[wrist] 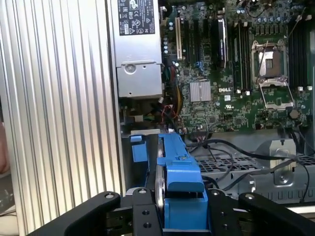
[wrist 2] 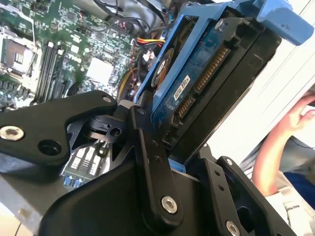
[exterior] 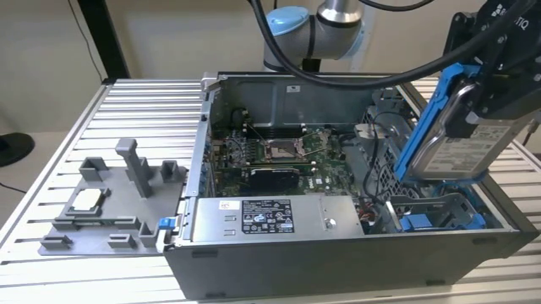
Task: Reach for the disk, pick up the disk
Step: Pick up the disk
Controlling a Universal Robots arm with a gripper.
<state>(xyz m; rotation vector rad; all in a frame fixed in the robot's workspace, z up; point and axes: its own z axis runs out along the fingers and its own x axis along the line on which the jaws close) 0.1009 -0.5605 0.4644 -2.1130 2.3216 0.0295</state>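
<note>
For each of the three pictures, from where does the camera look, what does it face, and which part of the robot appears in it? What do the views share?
Exterior view: off the arm, looking down at the open computer case; the gripper holds the disk above it.
First wrist view: on the arm, facing the motherboard; the gripper clamps the disk.
Second wrist view: on the arm, close on the gripper and disk.
Shared: disk, gripper.

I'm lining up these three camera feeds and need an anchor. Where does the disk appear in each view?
Exterior view: the disk is held upright above the open case, at the exterior view's right, in the gripper.
Second wrist view: its blue-framed underside runs between the black fingers.
First wrist view: edge-on between the fingers.
Shared landmark: the motherboard's processor socket.
</note>
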